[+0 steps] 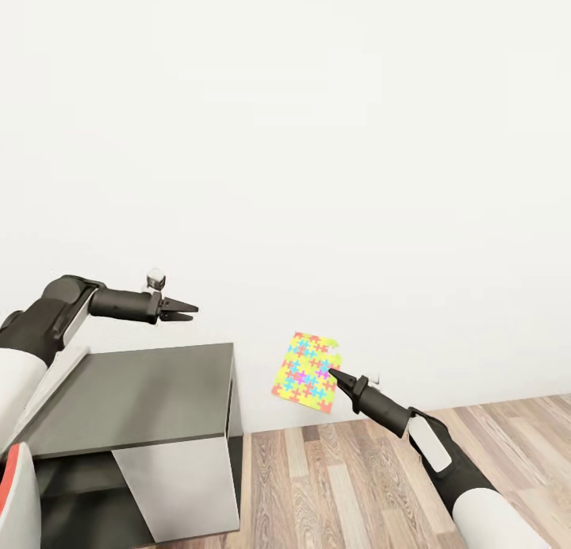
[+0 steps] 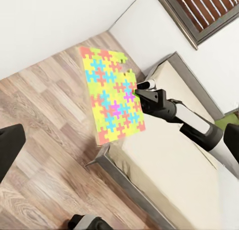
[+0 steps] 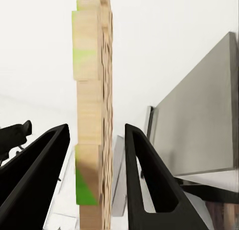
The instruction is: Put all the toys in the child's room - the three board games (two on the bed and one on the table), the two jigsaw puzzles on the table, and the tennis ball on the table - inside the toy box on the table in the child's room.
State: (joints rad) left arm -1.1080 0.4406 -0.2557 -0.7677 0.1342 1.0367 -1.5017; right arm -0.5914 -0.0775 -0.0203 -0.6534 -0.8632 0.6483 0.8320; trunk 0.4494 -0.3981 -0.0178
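In the head view, the right gripper (image 1: 333, 374) holds a jigsaw puzzle (image 1: 305, 372) by one edge, in the air above the wood floor (image 1: 349, 470) and in front of a white wall (image 1: 317, 136). The right arm reaches forward and up from the lower right. The left gripper (image 1: 184, 311) points forward over a dark grey cabinet (image 1: 135, 398), carrying nothing; it is open. In the left wrist view, the puzzle (image 2: 112, 98) hangs from the right gripper (image 2: 141, 86) above the floor beside the bed. In the right wrist view, the puzzle (image 3: 92, 115) stands edge-on between the dark fingers (image 3: 144, 175), which look slightly apart from it. The board appears thin, stiff and light; an edge pinch suits it, though it could pivot.
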